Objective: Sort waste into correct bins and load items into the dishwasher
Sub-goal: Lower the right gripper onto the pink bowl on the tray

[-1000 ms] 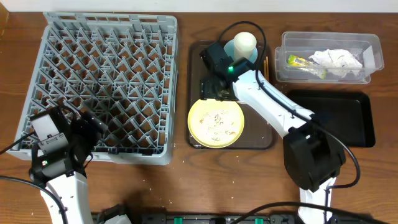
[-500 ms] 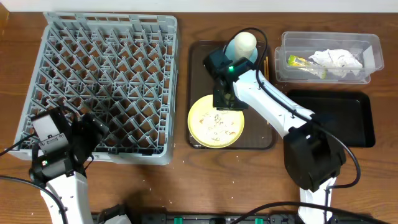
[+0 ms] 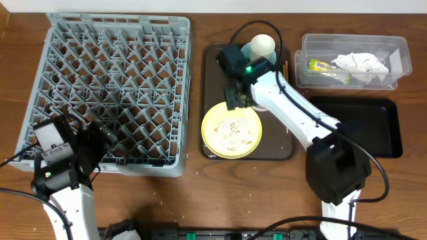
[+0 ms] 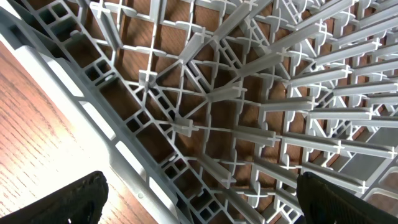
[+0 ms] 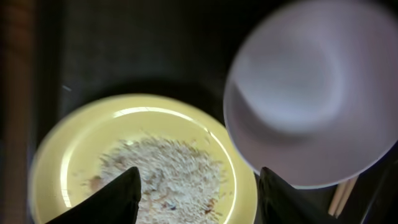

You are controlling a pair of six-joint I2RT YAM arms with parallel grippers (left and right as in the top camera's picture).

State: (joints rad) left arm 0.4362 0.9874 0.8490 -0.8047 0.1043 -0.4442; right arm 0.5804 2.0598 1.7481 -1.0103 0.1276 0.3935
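Observation:
My right gripper [image 5: 199,200] stands open above the far rim of the pale yellow plate [image 5: 81,162], nothing between its fingers. Beige crumbs [image 5: 168,174] lie on the plate [image 3: 231,130]. The pinkish-white bowl [image 5: 311,93] sits just right of the plate, blurred; in the overhead view my right gripper [image 3: 238,99] hides it. The cream cup [image 3: 262,45] stands in the light blue bowl [image 3: 248,51]. Chopsticks [image 3: 285,70] lie along the tray's right side. The napkin [image 3: 363,63] and wrapper [image 3: 327,67] lie in the clear tub [image 3: 303,50]. My left gripper [image 4: 205,208] is open over the dish rack [image 4: 236,106].
The plate and bowls rest on a brown serving tray [image 3: 212,80] between the dish rack [image 3: 113,87] and the bins. The black tray [image 3: 360,127] lies near the right arm's base. Cables loop behind the cup.
My right wrist dipped toward the plate, then drew back a little toward the far side of the tray. The left arm has not moved.

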